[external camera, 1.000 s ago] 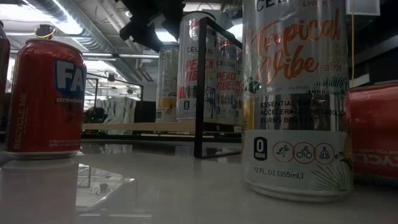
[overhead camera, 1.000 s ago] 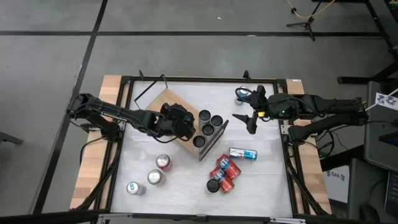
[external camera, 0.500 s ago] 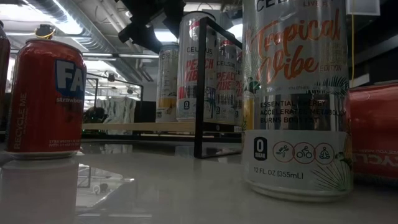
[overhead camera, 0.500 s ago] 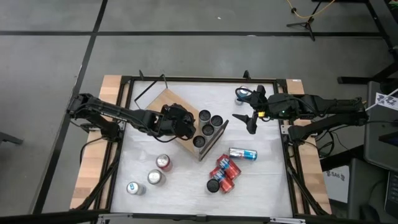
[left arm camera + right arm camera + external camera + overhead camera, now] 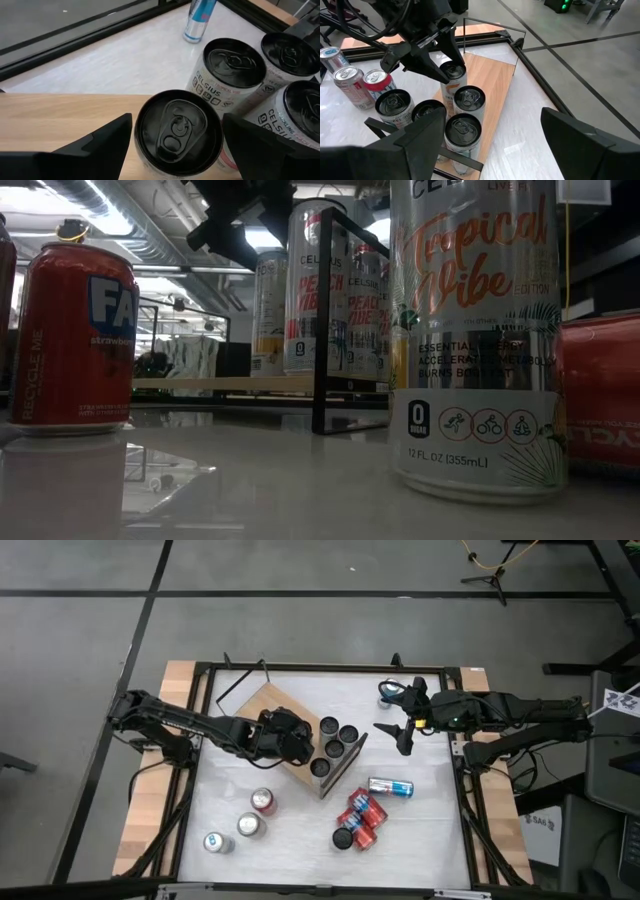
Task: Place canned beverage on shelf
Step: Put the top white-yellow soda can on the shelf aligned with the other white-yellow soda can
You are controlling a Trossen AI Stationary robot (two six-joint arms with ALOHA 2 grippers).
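On the table's centre in the high view, the shelf point(image 5: 268, 710), a light-wood board on a black wire frame, carries black-topped cans at its 3 o'clock end. The left end effector point(image 5: 293, 737) hovers there, fingers spread around one can point(image 5: 298, 745). In the low view, tall Celsius cans point(image 5: 318, 285) stand on the board. In the left wrist view, fingers point(image 5: 97, 145) flank the can without clamping. The right end effector point(image 5: 395, 732), open and empty, waits at 3 o'clock.
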